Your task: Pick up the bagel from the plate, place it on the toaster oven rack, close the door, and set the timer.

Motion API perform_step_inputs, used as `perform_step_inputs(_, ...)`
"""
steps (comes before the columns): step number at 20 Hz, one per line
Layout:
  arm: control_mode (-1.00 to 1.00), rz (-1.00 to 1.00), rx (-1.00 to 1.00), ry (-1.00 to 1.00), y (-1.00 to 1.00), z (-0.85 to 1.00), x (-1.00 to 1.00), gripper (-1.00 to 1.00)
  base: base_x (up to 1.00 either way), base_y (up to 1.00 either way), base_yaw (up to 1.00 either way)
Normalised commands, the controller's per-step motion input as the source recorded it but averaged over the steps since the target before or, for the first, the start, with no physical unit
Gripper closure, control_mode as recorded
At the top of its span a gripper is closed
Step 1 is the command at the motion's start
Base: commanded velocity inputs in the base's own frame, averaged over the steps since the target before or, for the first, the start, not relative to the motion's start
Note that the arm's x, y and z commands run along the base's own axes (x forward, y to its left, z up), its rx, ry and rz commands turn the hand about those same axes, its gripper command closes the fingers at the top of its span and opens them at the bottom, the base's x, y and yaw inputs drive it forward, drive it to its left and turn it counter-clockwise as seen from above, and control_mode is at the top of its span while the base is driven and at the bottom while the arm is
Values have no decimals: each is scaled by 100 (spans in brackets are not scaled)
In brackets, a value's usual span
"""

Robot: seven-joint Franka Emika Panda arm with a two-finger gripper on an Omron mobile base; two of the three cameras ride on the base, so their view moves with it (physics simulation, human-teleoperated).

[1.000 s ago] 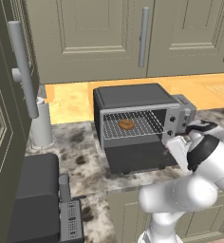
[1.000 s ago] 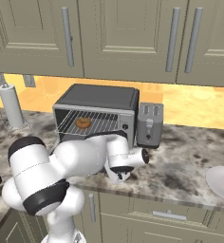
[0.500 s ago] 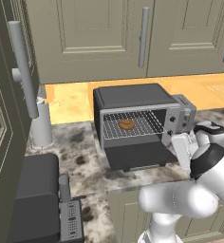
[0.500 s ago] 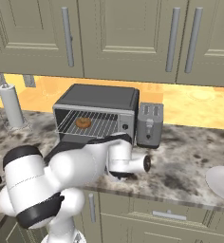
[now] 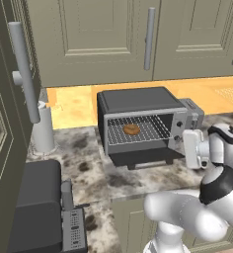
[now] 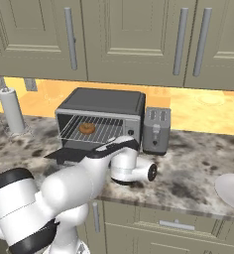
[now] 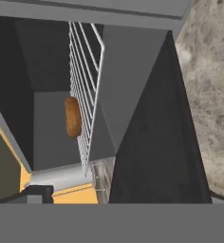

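Closing the door (image 5: 147, 156) is your step now: bagel (image 5: 132, 129) sits on the rack (image 5: 138, 130) ahead of the pincer, whose grip state I can't tell, so get under the door and lift.

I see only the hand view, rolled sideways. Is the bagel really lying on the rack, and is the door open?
Observer: Yes. In the base views the bagel lies flat on the rack, left of its middle.
Operator: And the door?
Observer: The door is folded down, about level, in front of the oven.
Operator: Anything beside the oven?
Observer: A silver toaster stands on the knob-panel side of it, close by.
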Motion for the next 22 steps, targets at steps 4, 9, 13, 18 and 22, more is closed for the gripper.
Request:
perform_step_inputs(4,-100,-19,7,-16,57,41,41,-100,0,0,0)
perform_step_inputs(9,-100,-20,6,-14,61,34,51,-100,0,0,0)
perform_step_inputs(13,-100,-21,5,-15,73,34,60,-100,0,0,0)
perform_step_inputs(18,-100,-21,4,-16,78,36,65,-100,0,0,0)
perform_step_inputs(22,-100,-21,1,-15,84,32,74,-100,0,0,0)
